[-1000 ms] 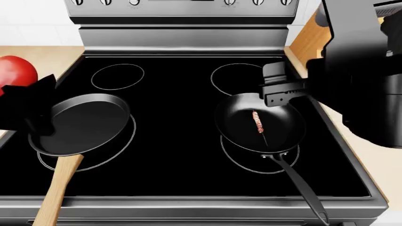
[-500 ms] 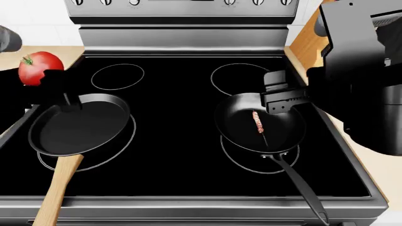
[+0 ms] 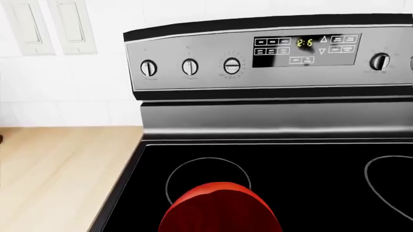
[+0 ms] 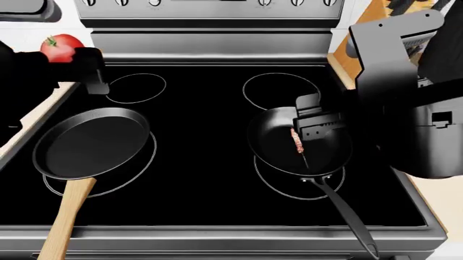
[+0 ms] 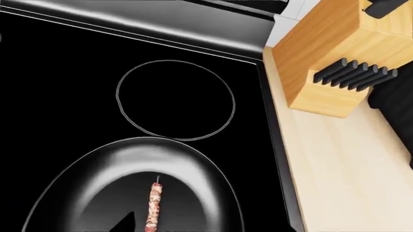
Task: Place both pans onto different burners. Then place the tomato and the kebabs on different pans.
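Evenly and brightly lit, sharp throughout, without blur or edge distortion. Soft sheen across the glossy cooktop (image 4: 210, 162), broad pale glare inside the slope-sided pan (image 5: 129, 164), faint highlights along the steel control panel (image 3: 258, 53). Shadows barely visible.

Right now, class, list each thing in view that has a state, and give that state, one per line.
Tomato: held by the left gripper, above the counter edge.
Wooden-handled pan: empty, on front left burner.
Metal-handled pan: on front right burner.
Kebab: lying inside that pan.
Right gripper: empty, over that pan.
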